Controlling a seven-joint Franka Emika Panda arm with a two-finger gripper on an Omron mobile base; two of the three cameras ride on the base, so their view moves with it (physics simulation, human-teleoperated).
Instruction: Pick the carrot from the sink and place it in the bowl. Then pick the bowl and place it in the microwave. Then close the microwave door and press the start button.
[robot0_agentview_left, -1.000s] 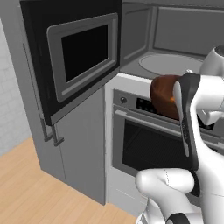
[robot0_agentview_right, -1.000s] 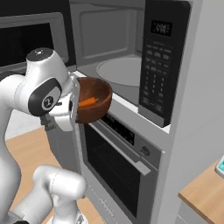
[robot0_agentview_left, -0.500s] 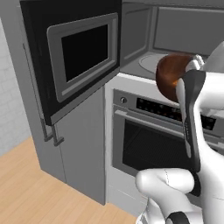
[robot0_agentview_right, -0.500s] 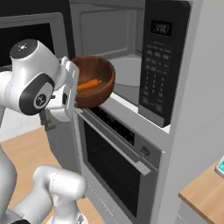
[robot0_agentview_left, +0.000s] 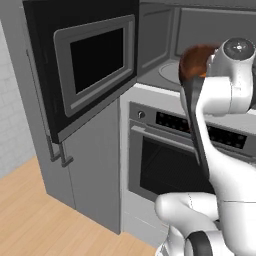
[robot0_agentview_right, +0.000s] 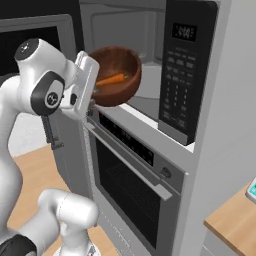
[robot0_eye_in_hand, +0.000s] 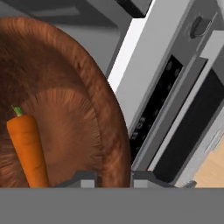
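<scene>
Carrot (robot0_eye_in_hand: 28, 148) lies in bowl (robot0_agentview_right: 116, 75); pincer (robot0_eye_in_hand: 113, 176) clamped on its rim, apparently just short of open microwave (robot0_agentview_right: 150, 60). Door, start button remain.

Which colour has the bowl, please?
Dark reddish-brown, wood-grained bowl; the hand view shows it best.

Bowl (robot0_agentview_right: 117, 75): reddish-brown wood, matt, visible grain. Carrot (robot0_eye_in_hand: 28, 148): smooth orange skin. Microwave (robot0_agentview_right: 187, 75): glossy black panel, matt grey interior. Microwave door (robot0_agentview_left: 90, 65): dark glossy window. Floor (robot0_agentview_left: 45, 220): light wood planks.
</scene>
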